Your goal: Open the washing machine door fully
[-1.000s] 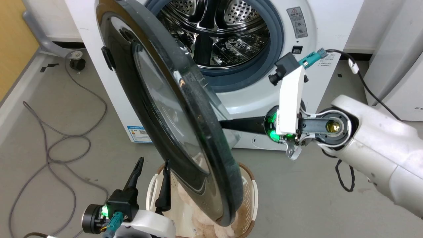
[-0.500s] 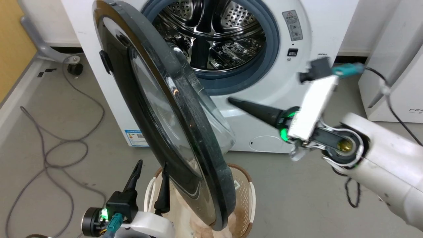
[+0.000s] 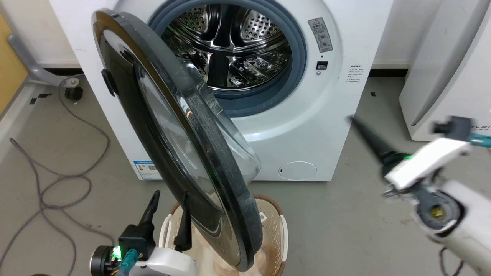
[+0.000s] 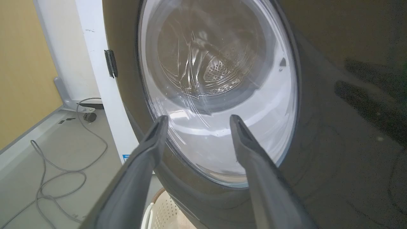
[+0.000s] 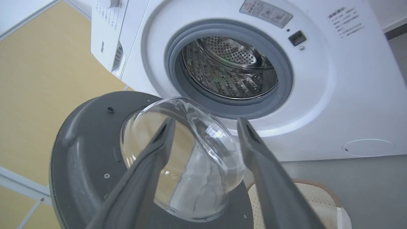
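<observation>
Washing machine door (image 3: 172,145) stands partly open, hinged at the left of the washing machine (image 3: 307,126). Its glass bowl faces the drum and its lower edge hangs above a basket (image 3: 273,230). At far left, a grey cable (image 3: 61,177) lies looped on the floor. The left gripper (image 3: 171,193) sits low by the door's outer face, fingers spread, holding nothing; contact with the door cannot be told. The right gripper (image 5: 206,121) is well right of the door, fingers spread and empty, aimed toward the glass bowl. A white appliance (image 3: 441,76) stands at far right
</observation>
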{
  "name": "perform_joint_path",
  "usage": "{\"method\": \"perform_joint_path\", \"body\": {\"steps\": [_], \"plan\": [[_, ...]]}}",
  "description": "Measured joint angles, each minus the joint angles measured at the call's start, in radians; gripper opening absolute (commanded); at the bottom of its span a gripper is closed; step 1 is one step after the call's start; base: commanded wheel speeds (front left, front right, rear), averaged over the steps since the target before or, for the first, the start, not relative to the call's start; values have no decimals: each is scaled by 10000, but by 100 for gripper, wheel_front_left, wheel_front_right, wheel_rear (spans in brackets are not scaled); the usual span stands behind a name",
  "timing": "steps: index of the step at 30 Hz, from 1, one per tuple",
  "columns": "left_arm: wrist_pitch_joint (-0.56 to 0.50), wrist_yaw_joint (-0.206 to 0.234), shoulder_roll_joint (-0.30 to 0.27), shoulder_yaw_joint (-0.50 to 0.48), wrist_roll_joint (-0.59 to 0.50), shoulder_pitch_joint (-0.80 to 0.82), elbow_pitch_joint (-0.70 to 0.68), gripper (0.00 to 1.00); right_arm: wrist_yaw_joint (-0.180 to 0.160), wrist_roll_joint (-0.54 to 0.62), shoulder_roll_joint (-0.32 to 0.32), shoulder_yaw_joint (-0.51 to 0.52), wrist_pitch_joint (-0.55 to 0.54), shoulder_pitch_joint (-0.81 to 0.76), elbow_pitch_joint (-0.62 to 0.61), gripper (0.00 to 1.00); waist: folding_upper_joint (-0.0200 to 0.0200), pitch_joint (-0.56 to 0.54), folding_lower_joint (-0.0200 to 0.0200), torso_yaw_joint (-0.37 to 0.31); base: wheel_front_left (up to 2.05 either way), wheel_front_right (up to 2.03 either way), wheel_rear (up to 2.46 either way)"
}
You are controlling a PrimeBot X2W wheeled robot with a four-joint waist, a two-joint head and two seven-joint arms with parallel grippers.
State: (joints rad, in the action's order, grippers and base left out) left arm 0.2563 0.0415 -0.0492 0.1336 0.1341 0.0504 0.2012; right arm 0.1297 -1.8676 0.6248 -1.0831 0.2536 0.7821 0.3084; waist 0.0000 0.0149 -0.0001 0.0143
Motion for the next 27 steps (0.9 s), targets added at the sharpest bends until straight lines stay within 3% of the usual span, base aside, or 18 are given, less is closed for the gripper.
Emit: {"method": "perform_joint_path", "body": {"steps": [3, 7, 11, 16, 21, 27], "plan": [[0, -2, -15, -90, -2, -50, 50, 100, 0, 1221, -94, 1781, 38, -857, 660, 100, 0, -35, 0, -52, 0, 0, 0], [0, -2, -54, -155, -6, -73, 127, 100, 0, 4103, -771, 4360, 38, -2368, 1452, 100, 0, -92, 0, -22, 0, 0, 0], [2, -4, -105, -217, -8, -87, 159, 100, 0, 7522, -1977, 7340, 38, -4041, 1496, 100, 0, -154, 0, 7, 0, 0, 0], [2, -4, -119, -265, -15, -94, 188, 100, 0, 11382, -3810, 10372, 36, -5968, 25, 100, 0, -158, 0, 9, 0, 0, 0], [0, -4, -121, -355, -15, -95, 217, 100, 0, 14021, -5335, 11557, -337, -7346, -2144, 100, 0, -128, 0, 5, 0, 0, 0], [0, -4, -121, -443, -15, -94, 224, 100, 2, 16216, -5660, 11689, -1350, -8301, -4228, 100, 0, -93, 1, -31, 0, 0, 0]]}}
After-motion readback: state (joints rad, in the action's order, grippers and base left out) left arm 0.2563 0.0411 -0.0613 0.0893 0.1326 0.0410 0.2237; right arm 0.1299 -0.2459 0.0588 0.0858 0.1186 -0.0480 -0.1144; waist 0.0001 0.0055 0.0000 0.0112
